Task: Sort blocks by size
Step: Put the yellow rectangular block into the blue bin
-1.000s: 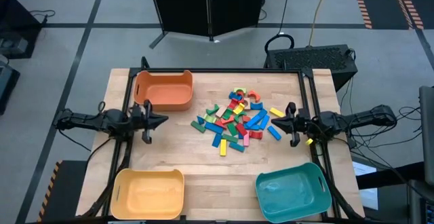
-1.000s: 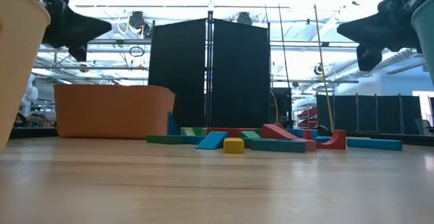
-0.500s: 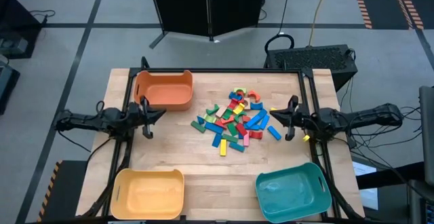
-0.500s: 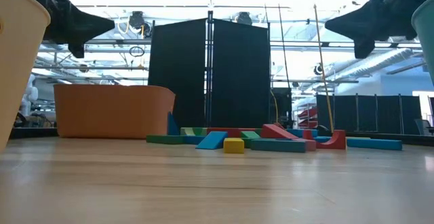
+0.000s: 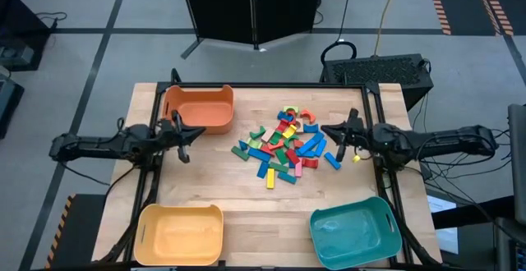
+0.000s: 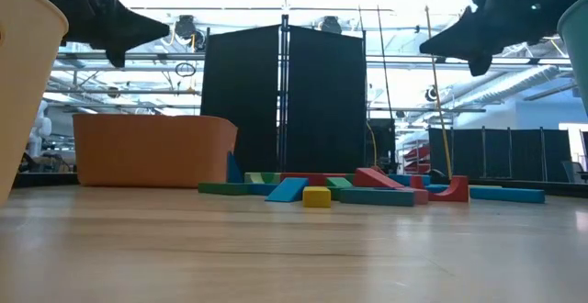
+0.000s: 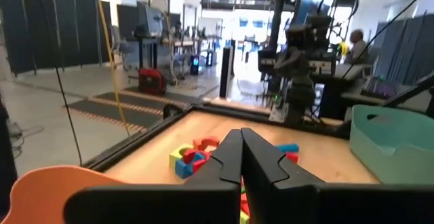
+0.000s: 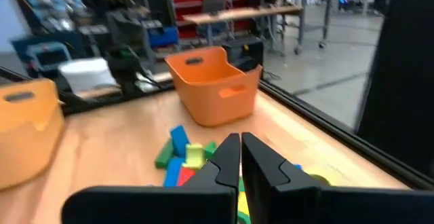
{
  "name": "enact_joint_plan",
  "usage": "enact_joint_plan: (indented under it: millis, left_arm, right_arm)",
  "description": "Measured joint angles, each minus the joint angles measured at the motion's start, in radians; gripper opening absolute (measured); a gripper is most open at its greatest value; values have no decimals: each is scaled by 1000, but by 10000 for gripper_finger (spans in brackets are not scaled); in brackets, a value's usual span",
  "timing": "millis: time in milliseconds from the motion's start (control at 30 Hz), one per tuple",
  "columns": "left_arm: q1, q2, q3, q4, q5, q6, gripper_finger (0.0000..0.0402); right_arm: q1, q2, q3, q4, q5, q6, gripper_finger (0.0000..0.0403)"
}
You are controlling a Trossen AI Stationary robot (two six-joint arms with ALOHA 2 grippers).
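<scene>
— What stands nearest the left gripper [image 5: 200, 130]?
— An orange bin [image 5: 199, 107], just on its far side, at the far left corner of the wooden table [image 5: 246, 201].
— And towards the near edge?
— A yellow bin [image 5: 181, 234], well apart from that gripper, at the near left corner.
— Around the right gripper [image 5: 325, 128]?
— A teal bin [image 5: 355, 231] well apart on its near side. Beyond it, off the table's far edge, a black box [image 5: 386, 70] sits on the floor, with a yellow cable [image 5: 386, 12] running away behind it.
— Anything further back?
— A black folding screen [image 5: 251, 8], roughly between the two grippers and far beyond them.
</scene>
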Motion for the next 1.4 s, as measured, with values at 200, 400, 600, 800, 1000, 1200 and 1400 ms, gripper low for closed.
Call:
enact_joint_plan:
  millis: [200, 400, 600, 800, 1000, 1200, 1400]
  left_arm:
    - [26, 162, 60, -3, 3, -15, 41]
    - [49, 286, 133, -2, 9, -10, 70]
    - [93, 424, 213, -4, 77, -7, 80]
    - [138, 584, 295, -4, 145, 19, 80]
    - [167, 731, 371, -2, 188, 64, 80]
    - [173, 854, 438, 0, 194, 66, 80]
    - [174, 947, 452, 114, 177, 74, 80]
  right_arm:
    - [-40, 27, 77, -124, 0, 2, 14]
    - [-76, 41, 136, -258, -1, 4, 46]
    - [-137, 88, 191, -486, -1, 94, 88]
    - [-177, 136, 191, -578, -5, 129, 125]
    - [-216, 192, 191, -647, -10, 135, 145]
    - [-260, 268, 191, -676, -106, 135, 154]
    - [-323, 397, 191, -677, -199, 135, 160]
